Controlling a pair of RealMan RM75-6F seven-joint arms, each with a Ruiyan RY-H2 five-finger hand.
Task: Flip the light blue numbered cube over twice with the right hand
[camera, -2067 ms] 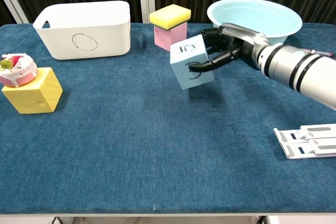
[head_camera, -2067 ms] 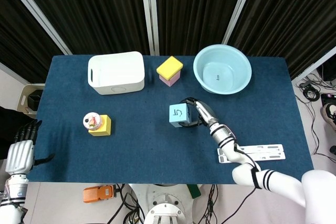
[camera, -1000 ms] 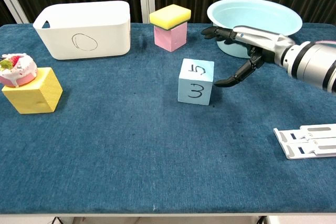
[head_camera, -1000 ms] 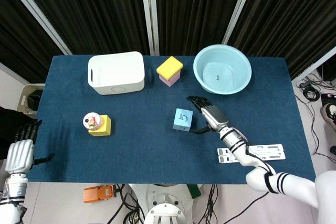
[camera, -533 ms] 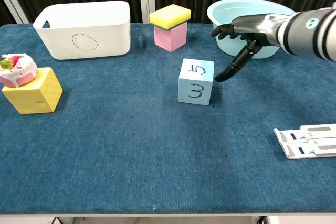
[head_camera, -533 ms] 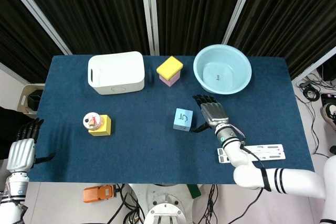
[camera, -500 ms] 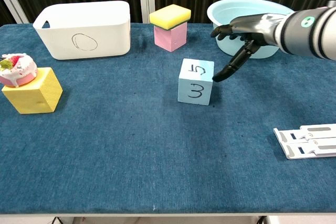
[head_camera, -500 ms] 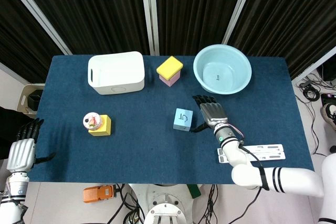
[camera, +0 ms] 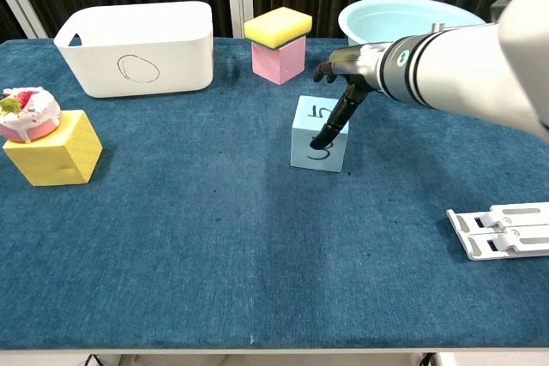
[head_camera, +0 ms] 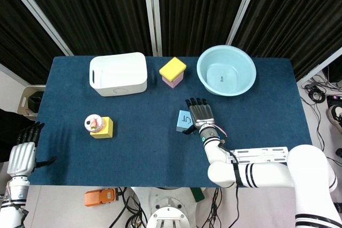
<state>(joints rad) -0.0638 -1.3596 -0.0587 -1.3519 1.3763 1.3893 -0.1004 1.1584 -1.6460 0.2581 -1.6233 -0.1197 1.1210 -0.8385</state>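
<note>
The light blue numbered cube (head_camera: pixel 183 118) (camera: pixel 334 157) stands flat on the blue table cloth, a 5 on top and a 3 on its front face. My right hand (head_camera: pixel 199 113) (camera: pixel 347 81) hovers over the cube's top right part with its fingers spread. Its thumb (camera: pixel 330 126) reaches down across the front face and touches it near the 3. Nothing is gripped. My left hand (head_camera: pixel 24 150) hangs off the table's left front corner, fingers apart and empty; it shows only in the head view.
A white bin (head_camera: pixel 118 73) sits at the back left, a yellow sponge on a pink block (head_camera: pixel 172 71) behind the cube, a light blue basin (head_camera: pixel 226 70) at the back right. A toy cake on a yellow block (head_camera: pixel 99 126) stands left. A white flat rack (camera: pixel 502 231) lies front right.
The right hand set the tilted cube down, let go and drew back to the right. It has now swung left again over the cube, thumb on the front face.
</note>
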